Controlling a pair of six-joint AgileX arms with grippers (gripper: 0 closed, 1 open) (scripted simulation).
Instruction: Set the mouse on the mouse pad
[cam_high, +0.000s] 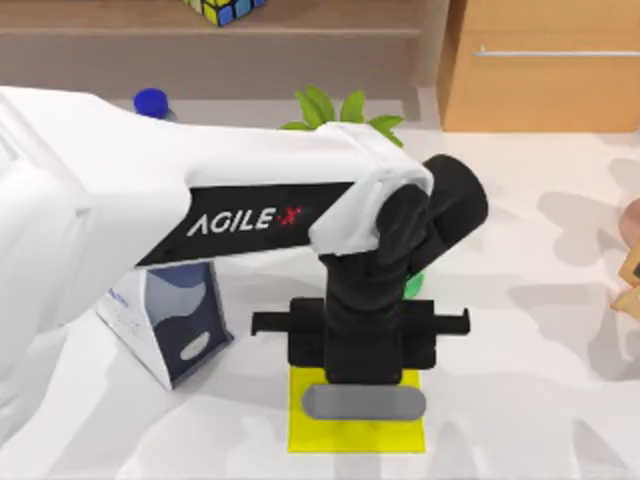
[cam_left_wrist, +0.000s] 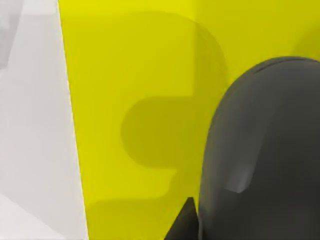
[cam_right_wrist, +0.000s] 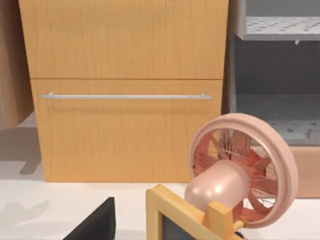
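Note:
The mouse pad (cam_high: 312, 436) is a flat bright yellow mat near the table's front edge, around the middle. My left gripper (cam_high: 362, 345) points straight down over it, the grey mouse above the pad's middle. In the left wrist view the dark grey mouse (cam_left_wrist: 260, 150) looms close over the yellow mouse pad (cam_left_wrist: 135, 65), with one black fingertip (cam_left_wrist: 184, 222) against its side. The gripper seems shut on the mouse. Whether the mouse touches the pad I cannot tell. From above, the mouse is visible under the gripper.
A white and blue carton (cam_high: 170, 325) stands left of the pad. Behind the arm are a potted plant (cam_high: 340, 108) and a blue-capped bottle (cam_high: 151, 101). My right gripper (cam_right_wrist: 97, 225) stays parked on the right near a pink fan (cam_right_wrist: 240, 170) and a wooden cabinet (cam_right_wrist: 125, 90).

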